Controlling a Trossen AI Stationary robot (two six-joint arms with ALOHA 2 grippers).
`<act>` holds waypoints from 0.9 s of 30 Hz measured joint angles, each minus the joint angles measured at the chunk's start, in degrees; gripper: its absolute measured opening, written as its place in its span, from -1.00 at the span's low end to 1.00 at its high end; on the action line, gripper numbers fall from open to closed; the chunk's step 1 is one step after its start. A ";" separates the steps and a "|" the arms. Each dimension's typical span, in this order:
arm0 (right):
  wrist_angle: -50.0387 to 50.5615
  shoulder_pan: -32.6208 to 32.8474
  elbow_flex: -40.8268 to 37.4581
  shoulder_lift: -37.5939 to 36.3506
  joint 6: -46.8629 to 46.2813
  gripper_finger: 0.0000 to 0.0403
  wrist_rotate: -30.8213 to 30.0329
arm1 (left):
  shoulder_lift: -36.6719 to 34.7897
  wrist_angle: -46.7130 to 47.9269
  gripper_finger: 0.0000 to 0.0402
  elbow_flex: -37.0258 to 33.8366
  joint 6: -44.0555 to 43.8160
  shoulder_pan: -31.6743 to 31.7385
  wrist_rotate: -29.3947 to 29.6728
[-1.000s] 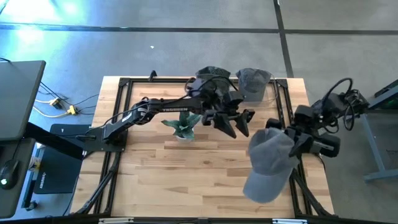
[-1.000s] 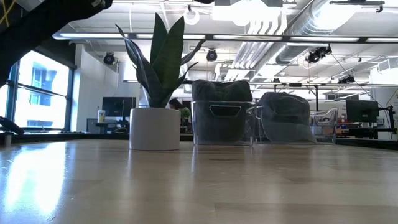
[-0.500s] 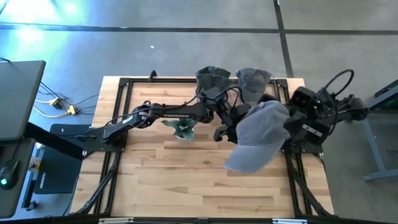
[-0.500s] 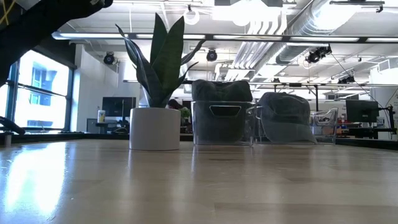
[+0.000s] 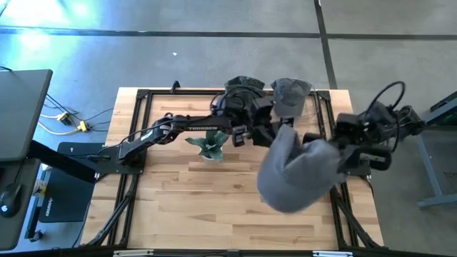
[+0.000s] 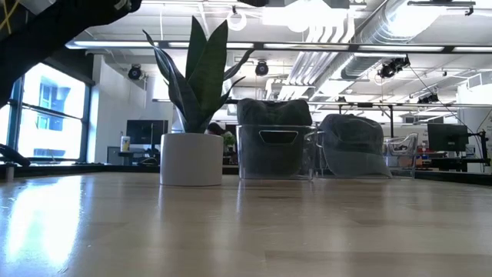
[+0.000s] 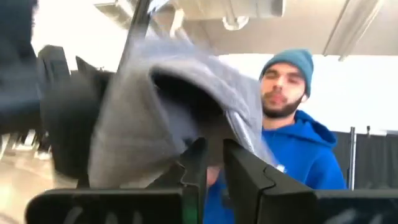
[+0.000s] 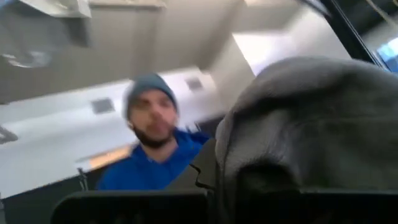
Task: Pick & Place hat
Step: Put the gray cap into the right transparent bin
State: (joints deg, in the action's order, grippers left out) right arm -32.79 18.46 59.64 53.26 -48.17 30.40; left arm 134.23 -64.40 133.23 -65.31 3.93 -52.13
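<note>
A grey hat (image 5: 296, 177) hangs in the air above the table's right half, between my two grippers. It does not appear in the low view. My left gripper (image 5: 280, 134) is at the hat's far-left edge and is shut on it. In the left wrist view the hat (image 7: 155, 118) rises above that gripper (image 7: 214, 167). My right gripper (image 5: 341, 158) is shut on the hat's right side. The hat (image 8: 311, 124) fills much of the right wrist view. My left gripper pinches the hat's rim (image 7: 219, 144) between its two fingertips (image 7: 198, 163), coming from the table's left. The cloth stands up and bulges away above the fingers, clear of the table. My right gripper holds the hat's right side (image 5: 330, 160), coming level from the table's right. The hat itself hides the place of contact. The hat is lifted clear of the table.
A potted plant (image 5: 209, 145) stands left of the hat, under my left arm. Two clear bins (image 5: 245, 89) (image 5: 291, 93) with hats in them stand at the far edge. Bare wood lies toward the near edge (image 5: 214, 207). A person in a blue hoodie (image 7: 298, 155) is beyond the table.
My right gripper has raised the hat a little, and the hat has turned about as it went. My left gripper has closed on the hat and now has its rim between the fingers.
</note>
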 joint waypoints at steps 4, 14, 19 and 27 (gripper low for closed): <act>12.77 0.79 -0.02 -1.24 0.13 -0.98 -0.43 | 0.00 -3.36 -0.82 0.00 -3.60 0.34 1.02; 30.77 0.78 -0.02 -6.10 0.61 -0.98 -4.82 | 0.00 -7.85 -0.86 0.00 -12.52 0.13 0.35; 34.21 0.78 -0.02 -8.13 1.70 -0.96 -6.95 | 0.00 -5.42 -0.86 0.00 -12.76 0.04 0.19; 36.52 0.78 -0.02 -11.08 2.13 -0.98 -8.35 | -0.02 8.67 -0.84 0.00 -9.38 -1.43 0.16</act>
State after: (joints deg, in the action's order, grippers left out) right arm 3.73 19.25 59.61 42.17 -46.04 22.05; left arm 134.21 -55.73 133.23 -74.69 2.49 -51.97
